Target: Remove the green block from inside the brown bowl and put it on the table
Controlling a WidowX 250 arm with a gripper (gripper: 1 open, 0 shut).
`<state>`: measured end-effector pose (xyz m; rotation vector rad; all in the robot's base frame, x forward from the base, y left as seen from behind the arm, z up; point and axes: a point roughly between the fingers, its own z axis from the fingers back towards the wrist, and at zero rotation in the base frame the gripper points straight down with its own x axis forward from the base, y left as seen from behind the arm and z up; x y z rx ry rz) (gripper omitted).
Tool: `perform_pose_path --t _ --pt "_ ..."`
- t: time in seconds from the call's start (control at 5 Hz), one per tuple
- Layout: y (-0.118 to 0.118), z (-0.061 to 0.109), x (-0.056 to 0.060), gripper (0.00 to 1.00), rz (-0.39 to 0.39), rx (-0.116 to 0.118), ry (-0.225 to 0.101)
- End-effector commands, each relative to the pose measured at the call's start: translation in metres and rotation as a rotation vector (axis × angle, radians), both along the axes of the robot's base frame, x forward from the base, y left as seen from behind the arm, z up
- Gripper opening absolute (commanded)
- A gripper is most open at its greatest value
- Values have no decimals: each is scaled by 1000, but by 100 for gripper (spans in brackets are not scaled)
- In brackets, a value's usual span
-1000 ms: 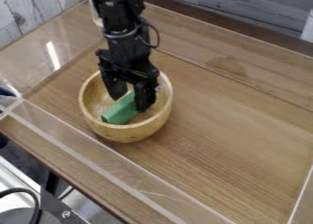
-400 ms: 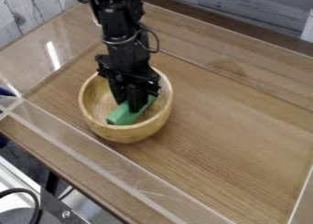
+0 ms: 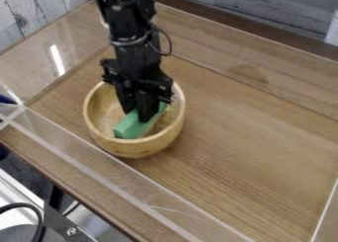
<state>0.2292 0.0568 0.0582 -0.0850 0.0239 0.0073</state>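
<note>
The brown bowl point(image 3: 103, 127) sits on the table point(image 3: 251, 137), left of centre. Inside it lies the green block point(image 3: 132, 124), its lower end showing below the fingers. My black gripper point(image 3: 140, 110) reaches straight down into the bowl, and its two fingers are shut on the upper part of the green block. The block's top end shows to the right of the fingers. The block still appears to rest inside the bowl, leaning against its wall.
Low clear acrylic walls point(image 3: 79, 157) border the table along the front and sides. Bare wood-grain surface stretches to the right of the bowl and in front of it.
The fingers, spread apart over the block a second ago, have closed on it. The arm has moved down a little and the bowl has shifted slightly toward the front.
</note>
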Motion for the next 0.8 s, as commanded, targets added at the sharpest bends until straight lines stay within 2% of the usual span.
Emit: perform_pose_path --t 0.0,0.4,0.6 --pt "-2 37 16 0 -17 15 -62" --pt "-5 111 55 0 28 -81 -102" --pt "-41 104 61 0 -52 -124 -92"
